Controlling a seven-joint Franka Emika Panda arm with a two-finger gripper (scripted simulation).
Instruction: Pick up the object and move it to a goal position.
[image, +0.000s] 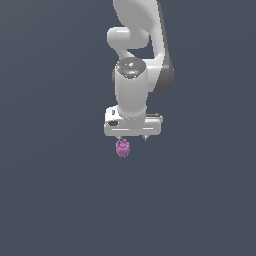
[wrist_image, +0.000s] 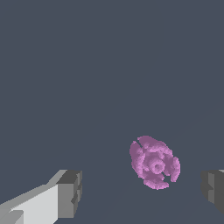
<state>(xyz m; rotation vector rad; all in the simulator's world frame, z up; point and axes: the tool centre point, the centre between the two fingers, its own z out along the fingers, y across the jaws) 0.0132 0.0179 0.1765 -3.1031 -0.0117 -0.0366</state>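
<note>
Surface: a plain dark slate-grey floor is filling both views, unmarked and uniform.
Lying on it: one small magenta-purple bumpy lump is resting on it, apparently directly, in the exterior view's centre.

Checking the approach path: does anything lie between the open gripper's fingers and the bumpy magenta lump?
Nothing: in the wrist view only bare grey surface separates the gripper fingers from the bumpy magenta lump.

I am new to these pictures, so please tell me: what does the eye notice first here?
First comes the small magenta bumpy object, the only colour on the dark grey surface. It sits just below the white arm. In the wrist view it lies between the open tool's two grey fingertips, nearer one of them and touching neither.
</note>
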